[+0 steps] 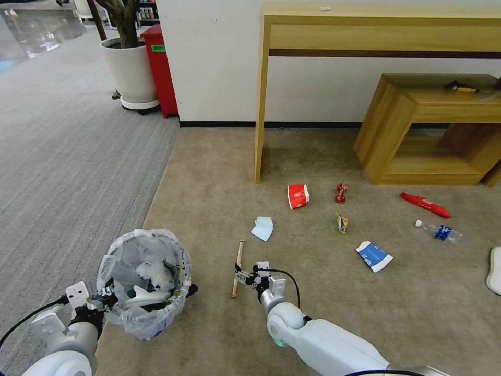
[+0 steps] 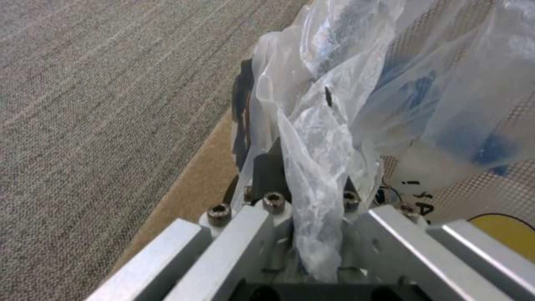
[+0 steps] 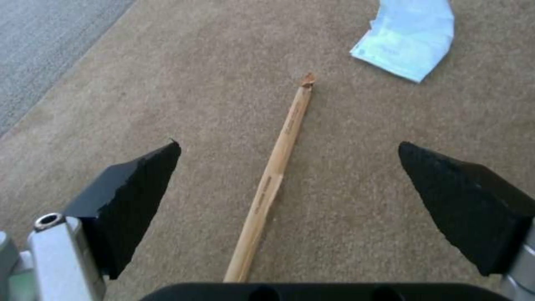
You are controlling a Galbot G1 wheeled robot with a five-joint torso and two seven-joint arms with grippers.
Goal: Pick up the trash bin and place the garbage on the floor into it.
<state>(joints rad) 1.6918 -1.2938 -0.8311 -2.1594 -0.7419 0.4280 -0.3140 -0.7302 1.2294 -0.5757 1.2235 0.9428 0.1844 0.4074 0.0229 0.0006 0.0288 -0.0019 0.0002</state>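
With the left gripper (image 1: 107, 299) clamped on the bag-lined trash bin (image 1: 144, 282) near the beige carpet's (image 1: 219, 172) left edge, the right gripper (image 1: 244, 275) hangs spread over the wooden stick (image 1: 238, 267), which I judge needs lowering, then closing.

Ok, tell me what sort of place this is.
Probably an office or lobby corner: a wooden console table against a white wall, a potted plant and grey ribbed carpet meeting beige carpet.

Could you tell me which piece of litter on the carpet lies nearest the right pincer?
The wooden stick, lying between the open right pincer's fingers; the pale-blue mask lies farther off.
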